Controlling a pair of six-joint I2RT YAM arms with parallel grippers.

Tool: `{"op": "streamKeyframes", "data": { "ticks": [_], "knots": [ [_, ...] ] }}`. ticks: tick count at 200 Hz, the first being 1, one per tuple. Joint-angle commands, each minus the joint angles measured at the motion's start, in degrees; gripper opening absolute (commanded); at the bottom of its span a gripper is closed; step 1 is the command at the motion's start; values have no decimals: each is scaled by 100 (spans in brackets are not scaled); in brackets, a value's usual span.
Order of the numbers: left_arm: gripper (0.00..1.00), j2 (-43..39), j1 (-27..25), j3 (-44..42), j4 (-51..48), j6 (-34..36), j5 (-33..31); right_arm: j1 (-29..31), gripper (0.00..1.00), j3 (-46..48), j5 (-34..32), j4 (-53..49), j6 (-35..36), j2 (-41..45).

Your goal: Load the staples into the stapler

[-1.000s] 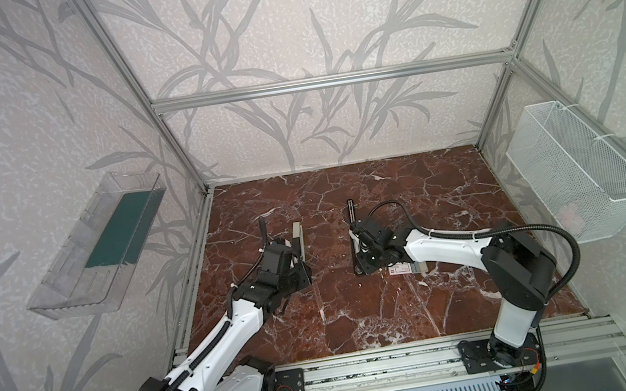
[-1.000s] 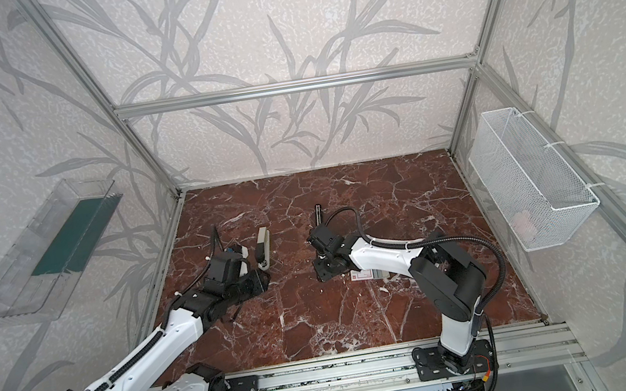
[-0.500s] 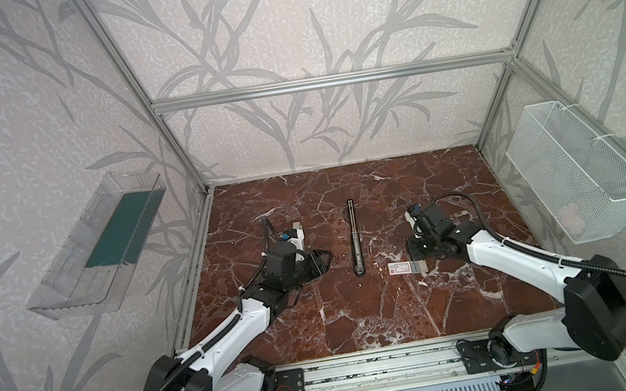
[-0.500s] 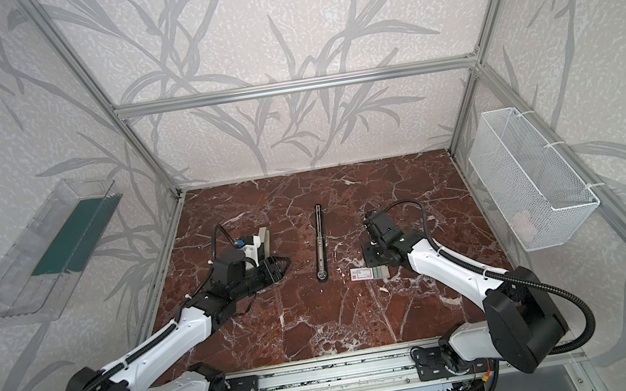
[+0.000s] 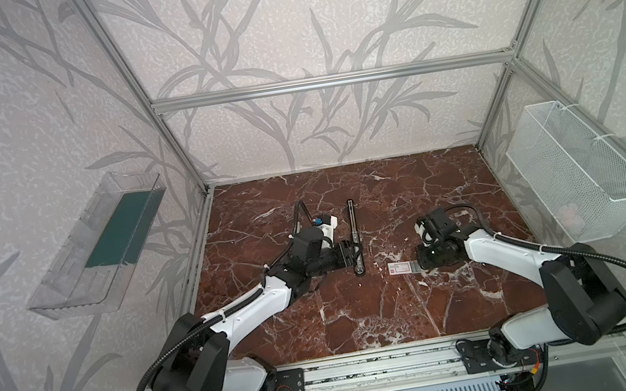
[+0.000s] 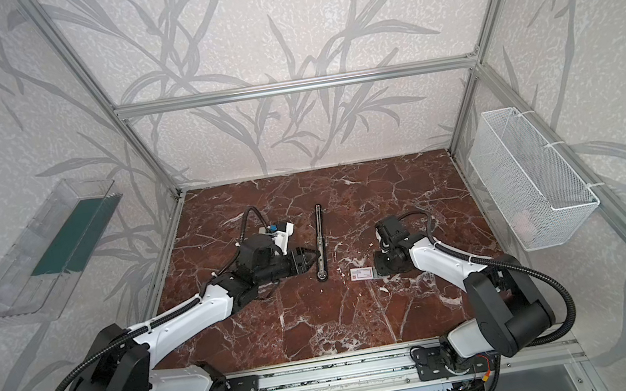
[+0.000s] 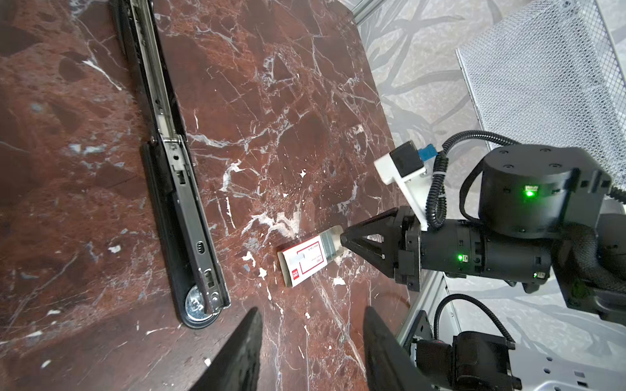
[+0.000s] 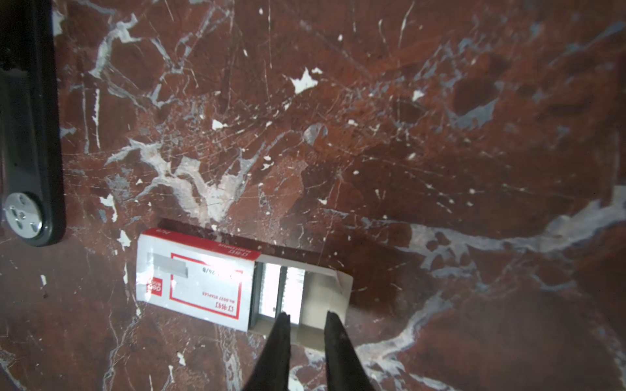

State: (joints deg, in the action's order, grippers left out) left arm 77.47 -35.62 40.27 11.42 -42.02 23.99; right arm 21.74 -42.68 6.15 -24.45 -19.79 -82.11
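On the red marble tabletop (image 5: 363,315), a long black stapler (image 5: 355,232) lies opened flat. Just beside it, the left gripper (image 7: 310,313) holds its jaws partly open and empty. The right gripper (image 8: 306,314), jaws narrowly parted, touches a small white box (image 8: 196,284) whose slid-out tray shows grey staples (image 8: 269,287).

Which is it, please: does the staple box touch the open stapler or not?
Apart. The right wrist view shows bare marble between the staple box and the stapler.
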Motion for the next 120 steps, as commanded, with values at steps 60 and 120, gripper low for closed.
{"op": "streamKeyframes", "data": {
  "ticks": [60, 120],
  "knots": [
    [48, 40, 2, -31, -184, 98, -153, -3, 21, -32, 97, 19, 89, -311],
    [48, 31, 8, -82, -202, 71, -176, -8, 17, -8, 67, 30, 72, -497]
  ]
}}
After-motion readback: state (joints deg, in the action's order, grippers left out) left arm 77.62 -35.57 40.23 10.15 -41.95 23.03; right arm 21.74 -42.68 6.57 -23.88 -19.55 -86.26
